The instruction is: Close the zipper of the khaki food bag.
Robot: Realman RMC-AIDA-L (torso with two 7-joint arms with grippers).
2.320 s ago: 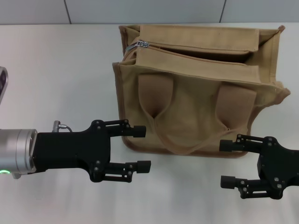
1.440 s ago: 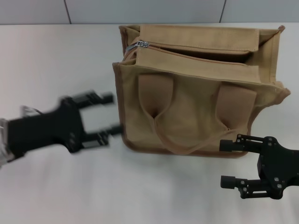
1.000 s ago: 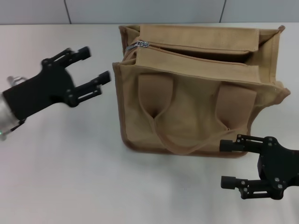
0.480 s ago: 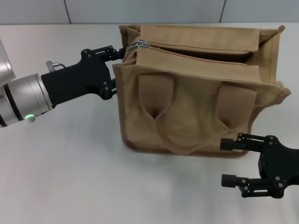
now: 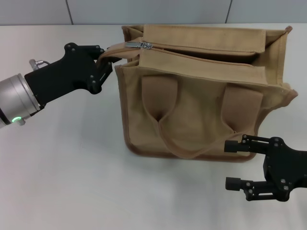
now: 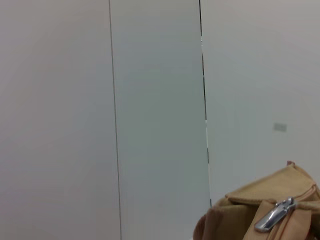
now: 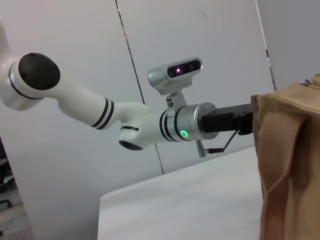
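The khaki food bag (image 5: 201,110) stands on the white table with its handles hanging down the front. The zipper (image 5: 201,56) runs along the bag's top and lies open, with its silver pull tab (image 5: 139,45) at the left end. My left gripper (image 5: 102,58) is at the bag's top left corner, shut on the tan fabric tab (image 5: 114,49) at the zipper's end, which is stretched out to the left. The pull tab (image 6: 274,220) and the bag's corner (image 6: 280,192) also show in the left wrist view. My right gripper (image 5: 229,164) is open and empty, low in front of the bag's right corner.
The white table (image 5: 72,167) extends to the left and in front of the bag. A grey panelled wall (image 5: 144,9) stands behind. The right wrist view shows the bag's side (image 7: 290,170) and my left arm (image 7: 150,125) reaching to it.
My left gripper swung from the table's left up to the bag's top left corner, closed on the zipper's end tab and drew it out leftward. The right arm stayed put.
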